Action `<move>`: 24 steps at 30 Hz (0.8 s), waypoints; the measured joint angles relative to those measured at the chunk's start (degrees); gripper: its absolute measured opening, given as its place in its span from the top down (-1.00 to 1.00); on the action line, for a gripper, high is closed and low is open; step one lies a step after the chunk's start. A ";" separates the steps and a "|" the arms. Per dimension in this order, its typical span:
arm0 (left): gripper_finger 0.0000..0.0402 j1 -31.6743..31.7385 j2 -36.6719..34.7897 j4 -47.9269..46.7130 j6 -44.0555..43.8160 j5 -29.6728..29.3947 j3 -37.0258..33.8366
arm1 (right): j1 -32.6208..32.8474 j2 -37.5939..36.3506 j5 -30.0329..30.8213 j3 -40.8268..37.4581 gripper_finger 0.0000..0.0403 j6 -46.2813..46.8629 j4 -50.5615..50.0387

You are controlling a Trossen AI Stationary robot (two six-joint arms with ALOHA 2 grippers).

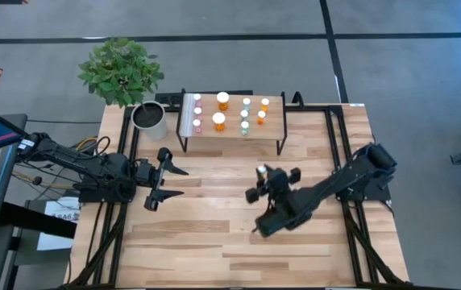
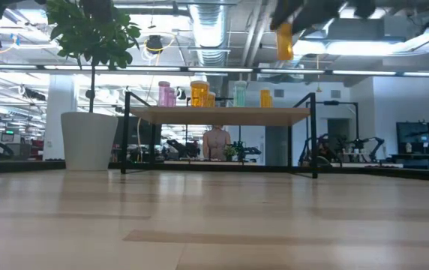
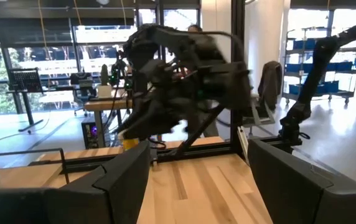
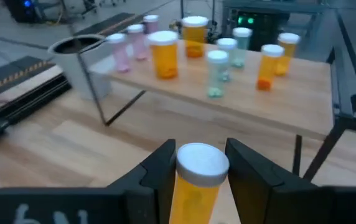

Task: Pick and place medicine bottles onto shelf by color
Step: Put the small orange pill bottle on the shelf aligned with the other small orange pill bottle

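Observation:
The shelf (image 1: 232, 133) stands at the table's far middle on black legs. On it stand three pink bottles (image 1: 197, 111), two large orange ones (image 1: 218, 122), three pale green ones (image 1: 245, 114) and two small orange ones (image 1: 263, 110), also seen in the right wrist view (image 4: 217, 71). My right gripper (image 1: 261, 171) is shut on an orange white-capped bottle (image 4: 196, 180) (image 2: 284, 41), high above the table in front of the shelf. My left gripper (image 1: 182, 182) is open and empty over the table's left part. My right gripper pinches the orange bottle between its two fingers (image 4: 159, 171), on the body just below the white cap (image 4: 201, 163). The bottle stands upright in the hold, cap up, and hangs clear of the table and shelf in the low view (image 2: 284, 45).
A grey-white plant pot (image 1: 150, 119) with a green plant (image 1: 120, 71) stands just left of the shelf. A black frame runs along the table's left and right sides (image 1: 337, 153). Bare wood lies between the shelf and the near edge (image 1: 230, 242).

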 joint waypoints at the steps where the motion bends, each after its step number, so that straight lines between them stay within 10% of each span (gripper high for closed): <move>1: -0.29 0.02 0.00 0.07 0.05 0.00 0.00 | -0.91 -1.26 0.00 -2.36 0.26 -0.42 2.04; 14: -0.29 0.04 0.00 3.52 3.38 -1.81 0.00 | -12.07 -6.87 -13.84 -21.25 0.26 -47.01 60.87; 24: -0.29 0.07 -0.10 5.10 7.19 -4.07 0.04 | -18.59 -16.07 -19.29 -26.81 0.26 -63.77 69.49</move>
